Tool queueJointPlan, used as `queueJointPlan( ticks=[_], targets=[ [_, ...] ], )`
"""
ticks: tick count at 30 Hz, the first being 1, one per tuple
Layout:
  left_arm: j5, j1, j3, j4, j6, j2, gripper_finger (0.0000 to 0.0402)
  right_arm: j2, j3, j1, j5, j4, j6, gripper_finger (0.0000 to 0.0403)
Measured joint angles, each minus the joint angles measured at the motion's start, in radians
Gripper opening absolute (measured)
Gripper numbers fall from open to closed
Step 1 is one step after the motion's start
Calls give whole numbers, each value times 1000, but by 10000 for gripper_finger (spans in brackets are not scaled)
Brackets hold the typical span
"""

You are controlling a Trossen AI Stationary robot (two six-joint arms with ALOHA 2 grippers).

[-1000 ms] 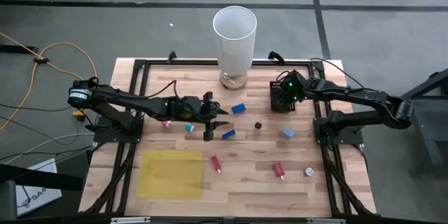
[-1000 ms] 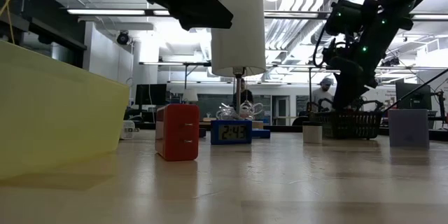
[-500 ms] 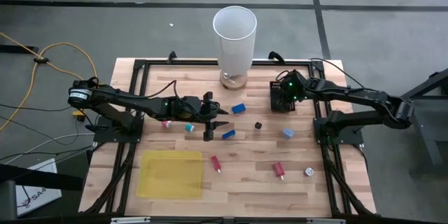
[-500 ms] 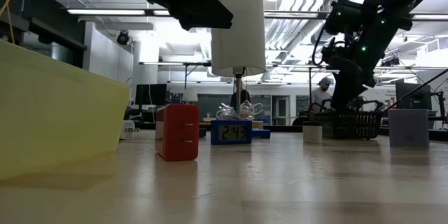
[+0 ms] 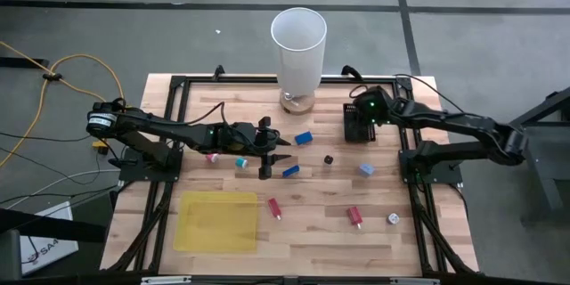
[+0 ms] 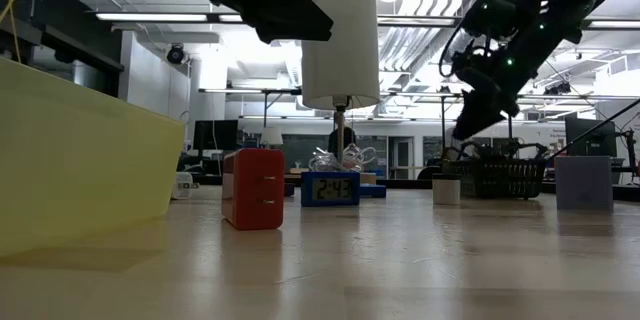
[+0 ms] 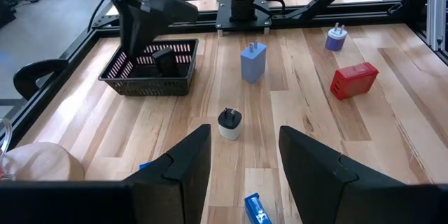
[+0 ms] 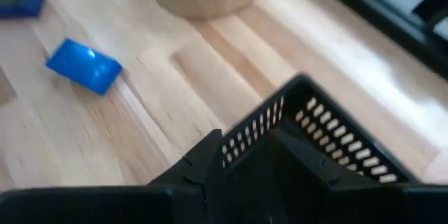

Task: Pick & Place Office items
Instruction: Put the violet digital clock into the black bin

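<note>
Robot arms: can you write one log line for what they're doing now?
left gripper: open, above table | right gripper: over black basket | basket: holds dark item

The bench (image 5: 312,232) is of pale wooden planks, edged by a black metal frame (image 5: 181,81). It stands on a grey concrete floor (image 5: 134,27) crossed by dark seams. On the floor at the left a yellow cable (image 5: 53,73) loops beside thinner black ones. The low view looks past the bench into a large workroom: long strip lights (image 6: 150,17) and silver ducts (image 6: 410,45) hang under a bright ceiling, and a white column (image 6: 125,80) stands at the left. Far back, behind glass partitions, a person (image 6: 342,140) is dimly seen, too small to make out further. More benches and equipment fill the distance at the right.
</note>
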Motion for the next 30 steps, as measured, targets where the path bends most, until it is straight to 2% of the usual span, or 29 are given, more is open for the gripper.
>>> queueJointPlan(
  ticks=[5, 13, 16, 30],
  targets=[
    [0, 0, 0, 0, 0, 0, 161, -53, 0, 0, -13, 45, -2, 106],
    [0, 0, 0, 0, 0, 0, 161, -161, 0, 0, -133, 90, -1, 106],
    [0, 0, 0, 0, 0, 0, 161, -190, 0, 0, -137, 90, 0, 106],
    [0, 0, 0, 0, 0, 0, 161, -203, 0, 0, -200, 89, 2, 106]
  ],
)
